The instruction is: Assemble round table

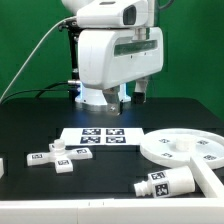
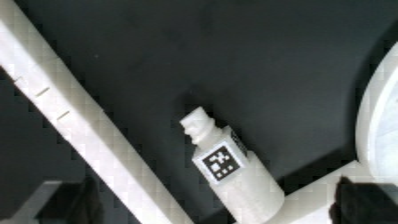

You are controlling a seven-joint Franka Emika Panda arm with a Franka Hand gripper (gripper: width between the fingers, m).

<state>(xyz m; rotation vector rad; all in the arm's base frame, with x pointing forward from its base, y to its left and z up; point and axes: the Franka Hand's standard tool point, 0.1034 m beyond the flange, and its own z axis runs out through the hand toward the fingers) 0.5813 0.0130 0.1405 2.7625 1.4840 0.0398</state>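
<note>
Above the far edge of the marker board [image 1: 100, 135], the arm's two-finger gripper [image 1: 122, 99] hangs with its jaws spread wide, though not fully, and nothing between them. Just beside the board, to the exterior view's right, the large white rimmed round plastic disc [image 1: 186, 148] lies flat on the black tabletop [image 1: 100, 190]. Nearer the camera than the board, the short thick white cylinder leg [image 1: 165, 185] lies on its side with its tag showing. The wrist view shows what may be a narrower screw end on it, though that picture is soft. On the board's other side rests the small white cross-shaped foot [image 1: 55, 157]. All three parts lie apart, so I'd judge no joint is made yet. Fitting the leg to the disc and adding the foot are both left.
</note>
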